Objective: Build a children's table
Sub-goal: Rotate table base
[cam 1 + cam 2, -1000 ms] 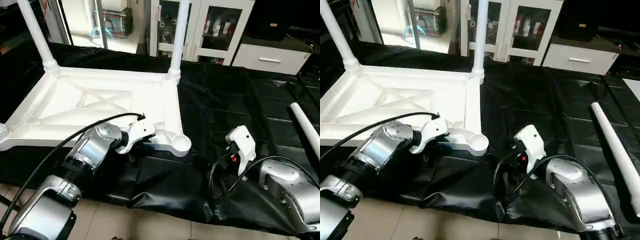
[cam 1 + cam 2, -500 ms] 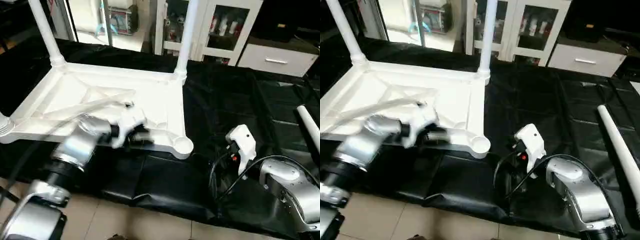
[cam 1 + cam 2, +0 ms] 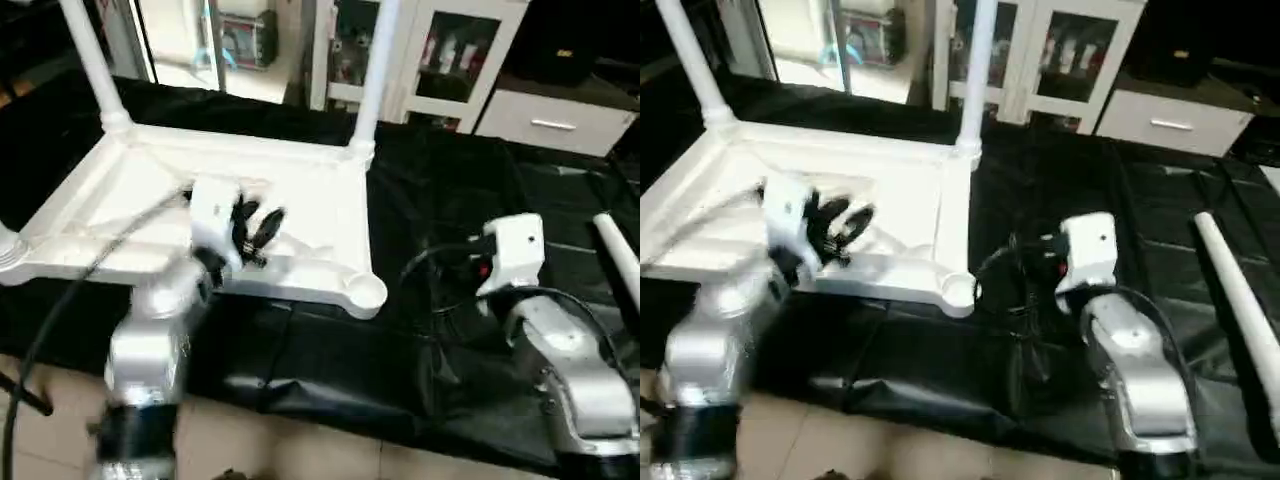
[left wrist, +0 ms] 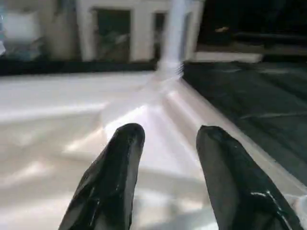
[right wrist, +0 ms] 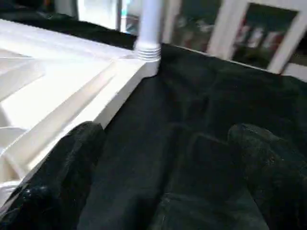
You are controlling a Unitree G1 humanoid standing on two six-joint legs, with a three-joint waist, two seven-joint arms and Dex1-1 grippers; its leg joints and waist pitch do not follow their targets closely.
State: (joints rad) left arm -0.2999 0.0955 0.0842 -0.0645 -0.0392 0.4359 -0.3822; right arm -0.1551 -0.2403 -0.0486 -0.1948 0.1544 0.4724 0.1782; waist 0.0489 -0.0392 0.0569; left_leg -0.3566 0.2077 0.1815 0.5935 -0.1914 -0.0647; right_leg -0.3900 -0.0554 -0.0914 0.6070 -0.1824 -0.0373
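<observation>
Behind the black-draped tabletop [image 3: 440,190] I see white glass-door cabinets [image 3: 440,55] and a white drawer unit [image 3: 545,120]. On the black sheet the children's table top [image 3: 300,200] lies upside down, ribbed underside up. Two legs stand seated in its far corner sockets, one at the far left [image 3: 90,65], one at the far right [image 3: 372,75]. A third leg's collar [image 3: 8,250] shows at the near-left corner. The near-right socket [image 3: 365,292] is empty, by my reading the one left to fill.

The loose leg [image 3: 1240,310] lies flat on the sheet at the far right, its long axis running from far to near, well apart from the top. My right end effector [image 5: 163,163] hangs over bare black sheet between the top's right edge and that leg, fingers spread wide and holding nothing. It is the nearer arm to the leg, so I judge the pickup falls to it, reaching out to its right.

My left end effector [image 4: 165,158] hovers above the ribbed underside, fingers [image 4: 115,167] partly parted, empty, pointing toward the far-right leg.

Nothing lies between the right arm and the loose leg except wrinkled sheet; its own cable [image 3: 440,255] loops close by.
</observation>
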